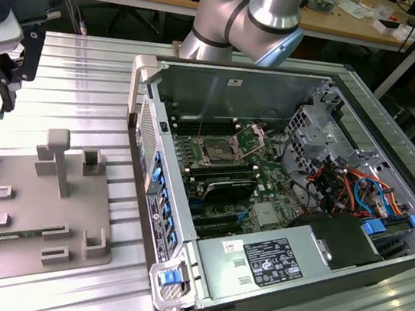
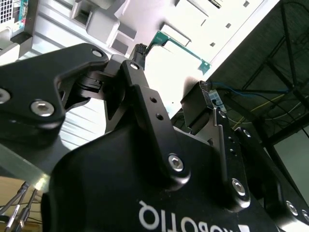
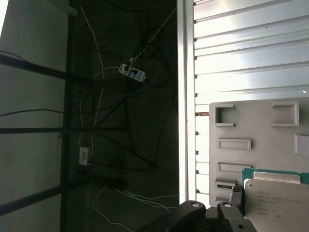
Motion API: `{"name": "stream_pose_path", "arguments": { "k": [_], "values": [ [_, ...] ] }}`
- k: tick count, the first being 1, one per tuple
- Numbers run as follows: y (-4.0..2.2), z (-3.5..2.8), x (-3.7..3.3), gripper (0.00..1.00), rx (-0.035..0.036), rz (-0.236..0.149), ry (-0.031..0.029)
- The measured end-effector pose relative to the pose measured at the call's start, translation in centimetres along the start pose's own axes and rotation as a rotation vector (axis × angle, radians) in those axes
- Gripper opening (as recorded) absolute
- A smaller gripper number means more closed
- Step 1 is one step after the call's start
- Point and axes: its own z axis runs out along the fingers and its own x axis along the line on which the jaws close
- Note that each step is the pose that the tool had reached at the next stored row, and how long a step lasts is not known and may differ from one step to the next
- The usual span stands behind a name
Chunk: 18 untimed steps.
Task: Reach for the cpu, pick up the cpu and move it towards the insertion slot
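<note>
1. Silver-topped cpu (image 3: pixel 277 200) is clamped in the gripper (image 2: pixel 172 70), jaws closed onto its edges, held above the fixture plate (image 1: pixel 28 192).
2. Carry step, I'd judge: insertion slot (image 1: pixel 215 154) sits well apart from the plate, so it needs a long, level traverse.

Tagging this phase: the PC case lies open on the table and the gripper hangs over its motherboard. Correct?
Wrong on the gripper's place. In the exterior view the PC case does lie open on the table, but the gripper hangs at the exterior view's left, near the grey fixture plate, well away from the motherboard.
</note>
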Motion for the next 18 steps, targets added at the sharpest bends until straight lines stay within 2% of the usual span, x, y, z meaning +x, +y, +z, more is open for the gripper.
{"name": "stream_pose_path", "arguments": {
  "k": [4,7,14,18],
  "values": [
    [0.0,0.01,-0.35,0.55,0.0,0.0,0.0],
    [-0.01,-0.03,-0.41,0.55,0.0001,0.0,0.0001],
    [0.02,-0.64,-0.42,0.55,0.0,0.0,0.0],
    [0.02,-0.65,-0.43,0.55,0.0,0.0,0.0]
  ]
}}
